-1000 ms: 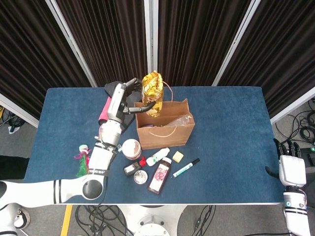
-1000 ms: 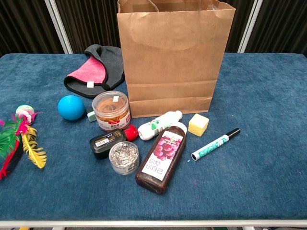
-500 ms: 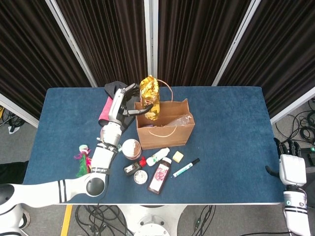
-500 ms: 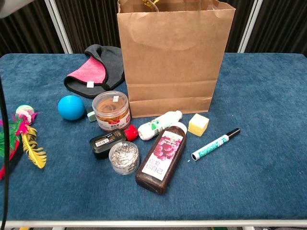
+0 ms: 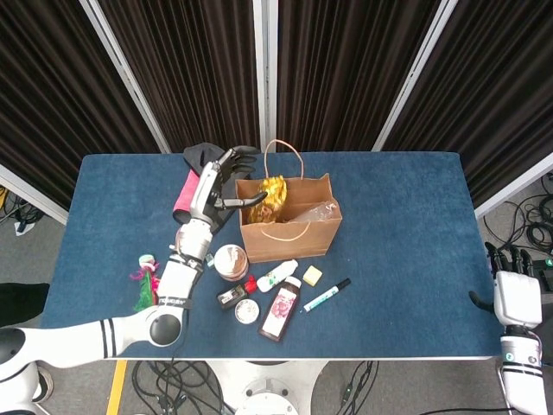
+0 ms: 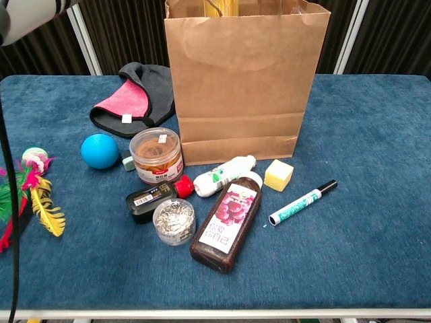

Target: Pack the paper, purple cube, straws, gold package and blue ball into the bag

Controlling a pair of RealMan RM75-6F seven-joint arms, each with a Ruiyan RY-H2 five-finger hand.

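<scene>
- Since the earlier frames, gold package (image 5: 274,192) had dropped from above the rim into the brown paper bag (image 5: 294,232), just right of the left hand (image 5: 223,181).
- Left hand's fingers (image 5: 244,202) were spread at the bag's edge, gripping nothing.
- Blue ball (image 6: 100,151) lay below that hand, beside the plastic jar (image 6: 156,156).
- Right hand (image 5: 516,294) hung far right, off the table; it was open and empty.

in your chest view the bag (image 6: 246,87) is cut off at the top, hiding its contents. from the head view, the ball left of the bag hides behind your left arm; the right hand (image 5: 517,294) is open and empty.
</scene>
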